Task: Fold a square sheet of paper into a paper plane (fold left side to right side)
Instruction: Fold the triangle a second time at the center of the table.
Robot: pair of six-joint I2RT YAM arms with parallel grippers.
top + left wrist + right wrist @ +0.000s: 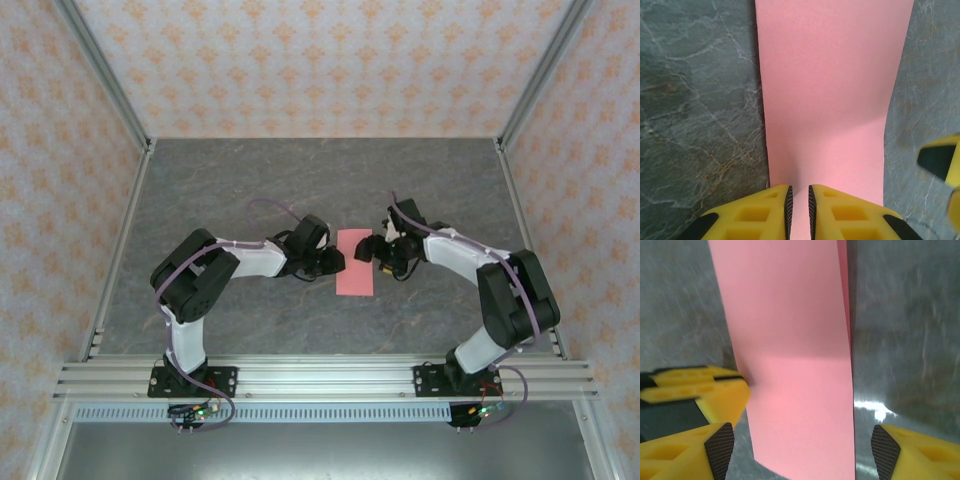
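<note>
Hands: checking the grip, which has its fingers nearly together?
The left hand: its fingers nearly meet over the paper; the right hand holds them wide apart.

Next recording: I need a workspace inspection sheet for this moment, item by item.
Surface: grey marbled table, flat.
Job's things: salmon-pink sheet of paper, folded to a narrow rectangle, lying between the two claws; no finished plane.
Clutter: nothing seen.
Grippers: left claw almost closed, a thin slit left, over the paper's left long edge; grip unclear. Right claw open, one finger on either side of the paper.
Cables: purple cable looped along each arm, off the paper.
Surroundings: patterned walls; aluminium rail at the near edge.
</note>
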